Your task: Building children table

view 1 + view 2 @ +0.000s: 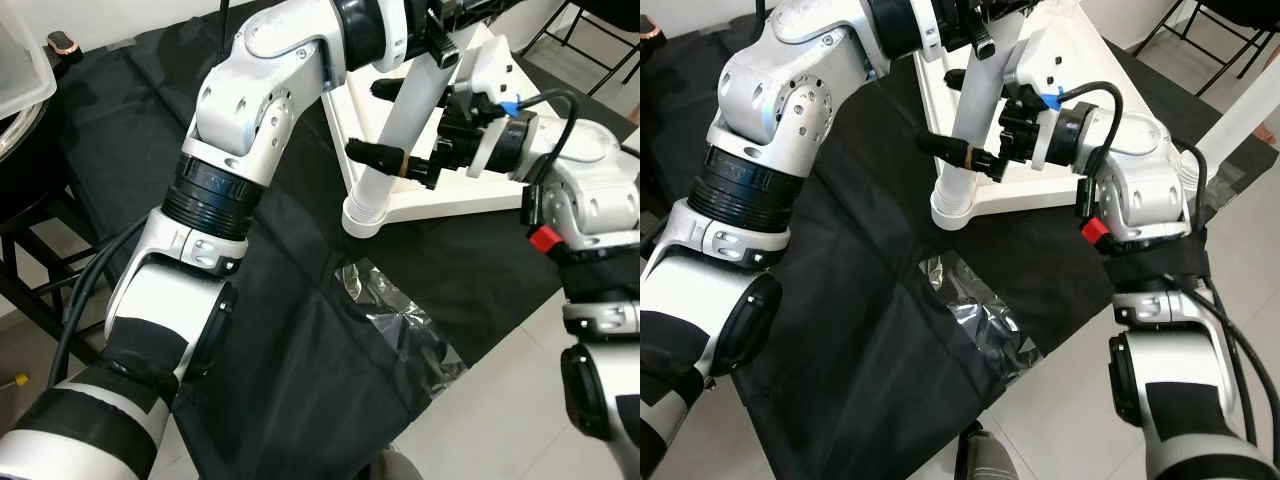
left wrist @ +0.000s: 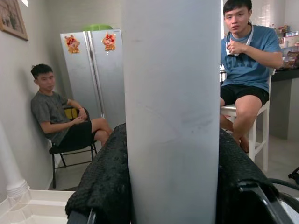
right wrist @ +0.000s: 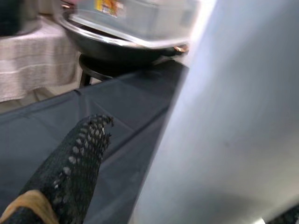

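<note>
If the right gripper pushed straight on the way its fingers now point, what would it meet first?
The white table leg. The right gripper already has a black finger on each side of it, so going on would probably press its palm into the leg; the depth is unclear.

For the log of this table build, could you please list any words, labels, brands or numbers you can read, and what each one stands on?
No text can be read in these pictures.
Two red stickers on the fridge doors: pictures, too small to tell any lettering.
Yellow label on the clear tub: blurred, unreadable.
Framed picture on the wall: no readable writing.
White table leg, held by the left hand and right hand: unmarked.
</note>
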Tool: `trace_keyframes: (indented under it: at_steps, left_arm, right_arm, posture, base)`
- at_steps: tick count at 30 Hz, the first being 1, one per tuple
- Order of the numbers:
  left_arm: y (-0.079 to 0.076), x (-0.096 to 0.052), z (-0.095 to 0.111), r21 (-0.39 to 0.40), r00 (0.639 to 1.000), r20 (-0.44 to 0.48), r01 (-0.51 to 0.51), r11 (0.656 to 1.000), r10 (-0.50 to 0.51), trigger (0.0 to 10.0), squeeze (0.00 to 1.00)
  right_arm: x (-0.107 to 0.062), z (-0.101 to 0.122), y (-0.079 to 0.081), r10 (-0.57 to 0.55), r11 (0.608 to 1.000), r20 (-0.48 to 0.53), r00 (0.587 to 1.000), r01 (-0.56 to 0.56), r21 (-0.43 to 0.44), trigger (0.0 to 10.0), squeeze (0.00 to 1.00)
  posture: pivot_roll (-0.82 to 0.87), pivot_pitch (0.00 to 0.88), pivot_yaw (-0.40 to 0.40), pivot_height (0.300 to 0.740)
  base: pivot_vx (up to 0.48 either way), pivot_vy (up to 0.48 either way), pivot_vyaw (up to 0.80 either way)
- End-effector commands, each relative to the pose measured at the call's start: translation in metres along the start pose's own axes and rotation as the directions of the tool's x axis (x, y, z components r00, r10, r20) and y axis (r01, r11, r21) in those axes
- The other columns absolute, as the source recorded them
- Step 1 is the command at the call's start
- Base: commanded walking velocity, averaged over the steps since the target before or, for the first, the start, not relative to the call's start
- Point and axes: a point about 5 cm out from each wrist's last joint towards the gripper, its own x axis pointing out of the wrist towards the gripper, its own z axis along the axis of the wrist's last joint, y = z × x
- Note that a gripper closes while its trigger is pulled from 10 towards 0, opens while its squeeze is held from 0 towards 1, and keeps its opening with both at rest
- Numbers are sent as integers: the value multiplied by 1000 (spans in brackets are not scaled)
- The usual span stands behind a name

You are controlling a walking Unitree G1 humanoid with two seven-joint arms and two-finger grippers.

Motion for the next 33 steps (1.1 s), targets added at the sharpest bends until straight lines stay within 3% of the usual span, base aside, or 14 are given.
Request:
trace_keyframes:
  at_steps: [1,4,5,6,7,9,13,16,26,33]
  left_arm:
    - [-10,3,4,16,997,-2,77,997,-76,0,0]
    - [-14,0,10,-6,991,38,132,991,-132,0,0]
    - [-16,-2,12,-17,985,53,165,986,-164,0,0]
    - [-16,-2,12,-17,985,53,165,986,-164,0,0]
    - [-18,-5,15,-20,976,65,208,978,-206,0,0]
    - [-18,-5,15,-20,976,65,208,978,-206,0,0]
    - [-32,-16,18,-42,932,87,357,933,-352,0,0]
    - [-37,-19,17,-56,913,93,402,914,-396,0,0]
    - [-44,-23,20,-122,883,165,461,879,-440,0,0]
    - [-40,-26,19,-138,890,183,445,885,-418,0,0]
  right_arm:
    - [11,1,3,52,998,24,998,-51,-31,10000,0]
    - [21,-3,10,128,992,63,990,-128,2,10000,0]
    - [23,-6,14,172,985,71,983,-174,20,1725,0]
    - [23,-6,14,172,985,71,983,-174,20,1725,0]
    - [24,-8,18,228,972,83,970,-231,34,0,0]
    - [24,-8,18,228,972,83,970,-231,34,0,0]
    - [21,-5,17,329,941,118,937,-336,41,0,0]
    - [21,-1,14,350,933,146,925,-358,34,0,0]
    - [23,16,20,447,893,209,870,-449,-39,0,0]
    - [26,28,24,472,880,266,841,-470,-75,0,0]
  posture:
    - [65,304,-10,740]
    - [71,306,-7,740]
    - [76,308,-5,740]
    - [76,308,-5,740]
    - [86,311,-3,740]
    - [86,311,-3,740]
    - [94,316,-2,740]
    - [96,316,-3,740]
    - [91,298,-4,740]
    - [85,282,-8,740]
  base:
    - [0,0,0]
    - [0,0,0]
    - [0,0,0]
    - [0,0,0]
    - [0,0,0]
    - [0,0,0]
    - [0,0,0]
    - [0,0,0]
    - [0,0,0]
    - [0,0,0]
